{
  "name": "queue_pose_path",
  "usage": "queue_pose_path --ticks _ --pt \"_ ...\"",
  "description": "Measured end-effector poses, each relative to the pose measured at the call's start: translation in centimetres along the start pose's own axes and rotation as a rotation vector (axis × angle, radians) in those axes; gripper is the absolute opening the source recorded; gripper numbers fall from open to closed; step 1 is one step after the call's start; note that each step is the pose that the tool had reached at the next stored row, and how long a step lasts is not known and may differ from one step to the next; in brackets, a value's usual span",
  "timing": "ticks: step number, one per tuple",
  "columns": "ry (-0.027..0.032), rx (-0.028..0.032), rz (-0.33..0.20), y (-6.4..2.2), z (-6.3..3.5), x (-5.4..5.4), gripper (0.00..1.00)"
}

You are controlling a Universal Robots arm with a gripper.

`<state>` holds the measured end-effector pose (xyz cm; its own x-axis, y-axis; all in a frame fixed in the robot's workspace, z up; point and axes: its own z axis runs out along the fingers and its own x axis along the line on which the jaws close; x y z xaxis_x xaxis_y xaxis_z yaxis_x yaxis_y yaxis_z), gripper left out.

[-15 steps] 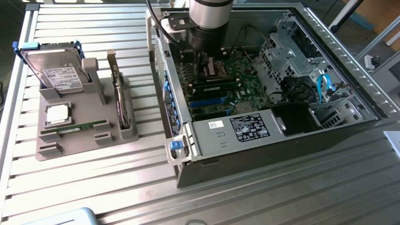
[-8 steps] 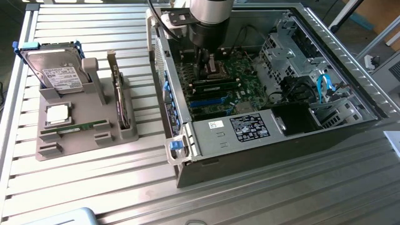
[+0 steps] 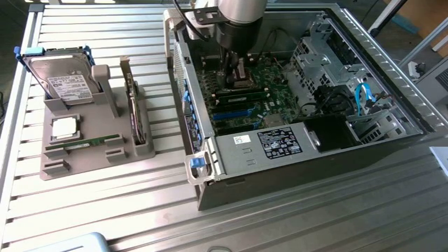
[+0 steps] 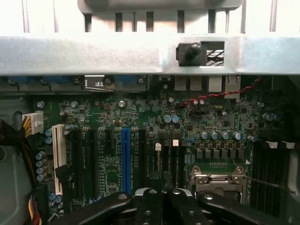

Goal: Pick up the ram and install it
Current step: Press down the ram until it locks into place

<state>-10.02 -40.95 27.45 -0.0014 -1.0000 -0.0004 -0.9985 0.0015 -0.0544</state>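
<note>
The ram [image 3: 89,143], a thin green stick, sits in the rear ram slot of the grey holder [image 3: 84,163] at the exterior view's left. My gripper [image 3: 236,79] is far from it, inside the open computer case [image 3: 294,173], low over the motherboard [image 3: 269,97]. Its black fingers meet in the wrist view, so the gripper [image 4: 161,193] is shut with nothing visible between them. Just beyond the fingertips run the dark memory slots [image 4: 164,159] with white latches.
The holder also carries a hard drive [image 3: 63,79], a square silver processor chip [image 3: 64,127] and an upright green card [image 3: 131,105]. Inside the case are the processor socket [image 4: 218,180], a power supply [image 3: 280,144] and blue cables [image 3: 360,97]. The case wall [image 4: 140,54] stands close by.
</note>
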Motion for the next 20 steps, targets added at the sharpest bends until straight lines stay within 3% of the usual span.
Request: queue_pose_path --ticks 7,14,16,20 --pt "0.0 -0.0235 0.0 -0.7 -0.42 0.0 0.1" --pt "0.0001 -0.0269 0.0 -0.88 -0.41 0.0 0.1" --pt "0.0002 -0.0343 0.0 -1.02 -0.45 0.0 0.1" --pt "0.0002 -0.0557 0.0 -1.41 -0.54 0.0 0.1"
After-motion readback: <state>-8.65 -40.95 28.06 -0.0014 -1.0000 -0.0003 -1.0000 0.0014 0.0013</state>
